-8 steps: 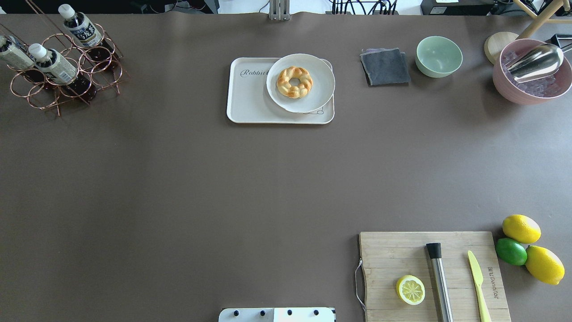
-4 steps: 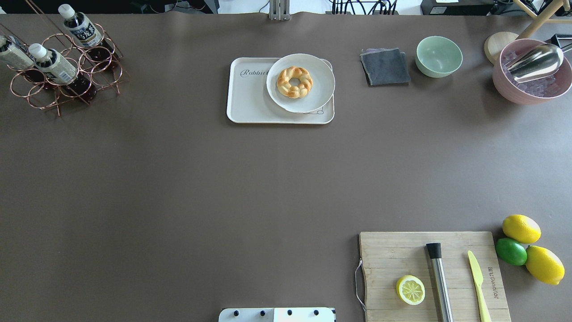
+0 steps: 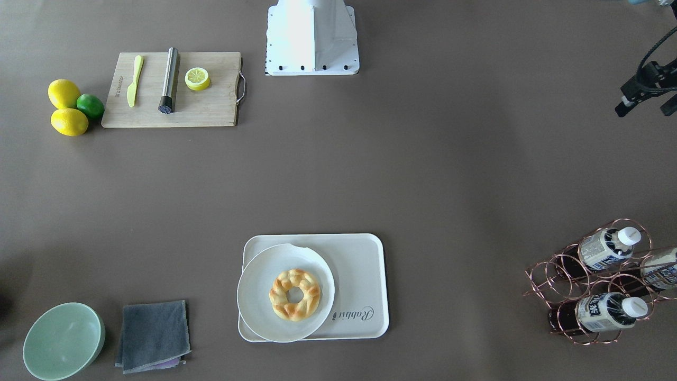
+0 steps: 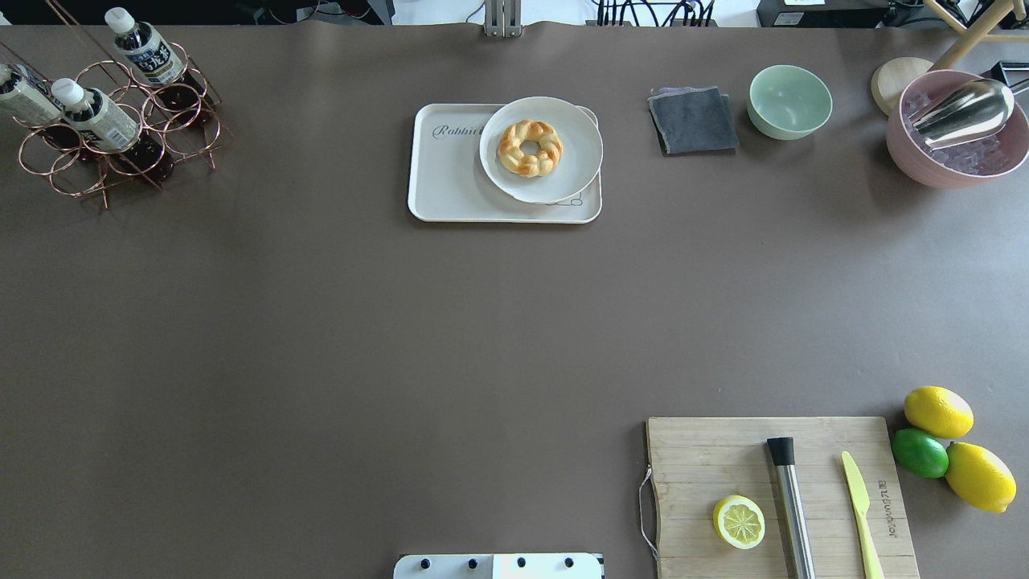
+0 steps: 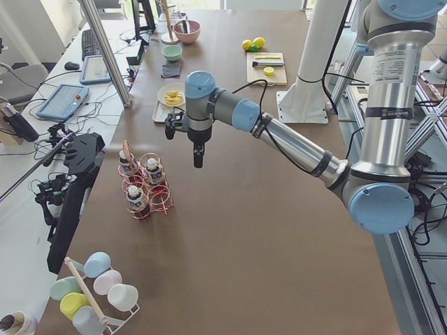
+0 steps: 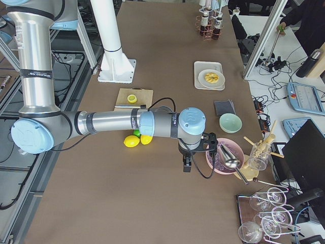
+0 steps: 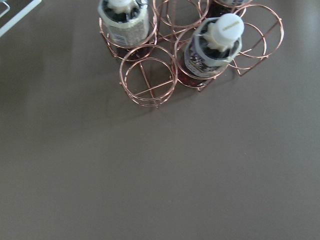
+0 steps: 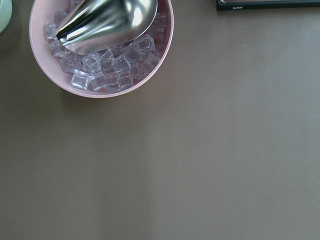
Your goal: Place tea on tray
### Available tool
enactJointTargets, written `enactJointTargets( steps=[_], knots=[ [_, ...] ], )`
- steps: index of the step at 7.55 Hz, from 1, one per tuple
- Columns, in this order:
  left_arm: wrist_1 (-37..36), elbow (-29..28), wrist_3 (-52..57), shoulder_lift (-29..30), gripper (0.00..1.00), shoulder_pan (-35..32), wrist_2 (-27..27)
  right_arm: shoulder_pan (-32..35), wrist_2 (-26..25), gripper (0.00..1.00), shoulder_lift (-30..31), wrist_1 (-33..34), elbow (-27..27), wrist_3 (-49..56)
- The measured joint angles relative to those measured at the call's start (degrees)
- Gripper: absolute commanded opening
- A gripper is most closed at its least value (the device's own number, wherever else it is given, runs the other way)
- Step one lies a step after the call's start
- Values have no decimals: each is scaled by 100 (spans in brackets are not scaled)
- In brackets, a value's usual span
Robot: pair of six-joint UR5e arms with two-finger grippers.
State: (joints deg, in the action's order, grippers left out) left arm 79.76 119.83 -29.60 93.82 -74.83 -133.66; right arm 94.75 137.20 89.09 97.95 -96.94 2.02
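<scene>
**Tea sits in the rack, far from the tray**

The tea (image 4: 101,117) stands in a thin wire rack (image 4: 79,174) at the far left corner of the table. Two more bottles sit just beside it. The tray (image 4: 450,189) is well apart from the rack, and a plate (image 4: 575,165) with a bread ring (image 4: 530,147) covers most of it.

The left gripper (image 5: 198,159) hangs over the table near the rack. Nothing seems to be in it, and it is wide open. The right gripper (image 6: 186,166) hangs by the ice bowl (image 6: 219,163). That one is wide open too.

The rack looks light. A sideways pull on the tea may drag or tip it and knock the other bottles. The bare part of the tray is small, so the tea may bump the plate or land on the rim and fall over.
</scene>
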Motion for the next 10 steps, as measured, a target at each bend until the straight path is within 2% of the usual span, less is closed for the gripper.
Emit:
enactJointTargets(
  steps=[2, 3, 5, 10],
  knots=[
    [77, -275, -767, 557, 97, 432, 112, 0, 0, 100, 18, -4, -3, 0],
    [119, -441, -981, 757, 98, 495, 403, 0, 4, 100, 36, -9, -14, 0],
    [170, -921, -830, 1069, 98, 548, 731, 0, 8, 100, 57, -24, -7, 0],
    [622, -2091, -531, 1459, 97, 417, 803, 0, 4, 100, 47, -38, -5, 3]
  ],
)
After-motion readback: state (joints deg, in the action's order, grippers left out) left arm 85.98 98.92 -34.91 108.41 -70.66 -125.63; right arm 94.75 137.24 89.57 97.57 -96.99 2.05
